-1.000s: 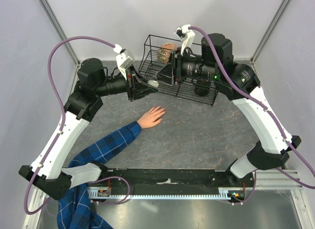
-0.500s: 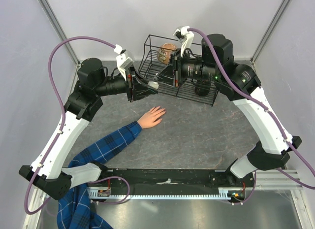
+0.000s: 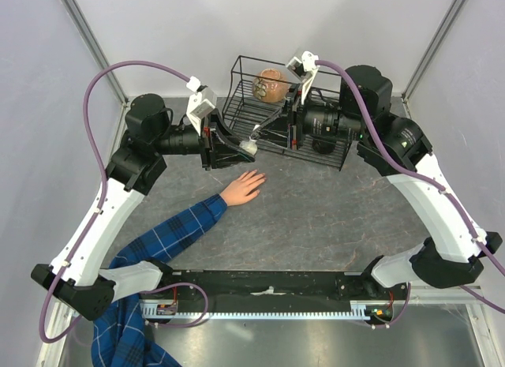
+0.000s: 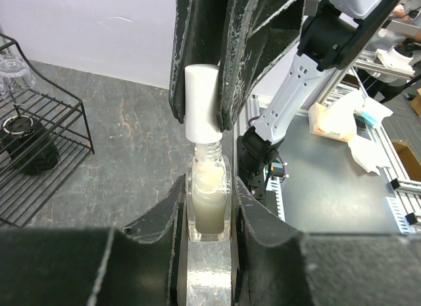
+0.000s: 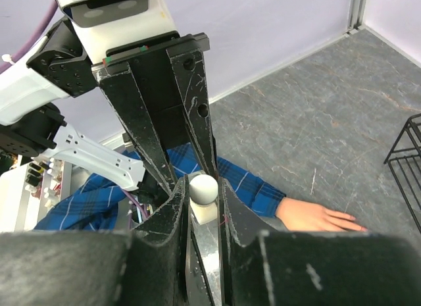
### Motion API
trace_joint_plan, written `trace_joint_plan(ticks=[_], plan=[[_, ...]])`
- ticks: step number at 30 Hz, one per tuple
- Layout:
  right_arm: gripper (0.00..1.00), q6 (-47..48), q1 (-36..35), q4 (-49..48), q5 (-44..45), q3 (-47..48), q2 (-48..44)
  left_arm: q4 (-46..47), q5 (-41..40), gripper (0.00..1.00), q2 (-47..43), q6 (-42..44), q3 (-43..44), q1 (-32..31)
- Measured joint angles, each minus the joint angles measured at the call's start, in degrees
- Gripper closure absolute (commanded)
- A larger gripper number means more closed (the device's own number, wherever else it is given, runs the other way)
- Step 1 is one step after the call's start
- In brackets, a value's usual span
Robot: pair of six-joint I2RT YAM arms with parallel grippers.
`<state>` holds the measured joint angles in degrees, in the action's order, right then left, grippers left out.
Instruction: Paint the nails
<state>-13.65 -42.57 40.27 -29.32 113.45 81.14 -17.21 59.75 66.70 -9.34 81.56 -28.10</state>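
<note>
A small clear bottle [image 4: 208, 202] of pale liquid is clamped upright between my left gripper's [image 4: 208, 210] jaws, above the table. My right gripper [image 5: 204, 193] is shut on its white cap [image 5: 203, 189], whose lower edge sits over the bottle's threaded neck [image 4: 208, 150]. In the top view the two grippers meet tip to tip at the bottle [image 3: 249, 146], just behind the skin-coloured hand [image 3: 243, 185]. The hand lies flat, its blue plaid sleeve [image 3: 170, 234] trailing to the near left. The nails [image 3: 261, 177] at its fingertips are too small to make out.
A black wire rack [image 3: 316, 150] stands at the back of the table, holding a brown round object [image 3: 271, 84] and a dark item [image 3: 322, 145]. Its corner shows in the left wrist view as rack bars [image 4: 46, 131]. Grey walls close in the sides.
My right gripper has narrowed onto the white cap, and the right arm's body has drawn back to the right. The left gripper keeps its hold on the bottle.
</note>
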Motion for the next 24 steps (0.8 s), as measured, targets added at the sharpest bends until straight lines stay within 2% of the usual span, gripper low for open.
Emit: trace_joint_plan(ticks=[24], plan=[[1.0, -0.1, 1.2, -2.1, -0.5, -2.1, -1.7, -1.6, -2.0, 0.98, -0.7, 1.0, -0.2, 0.0]])
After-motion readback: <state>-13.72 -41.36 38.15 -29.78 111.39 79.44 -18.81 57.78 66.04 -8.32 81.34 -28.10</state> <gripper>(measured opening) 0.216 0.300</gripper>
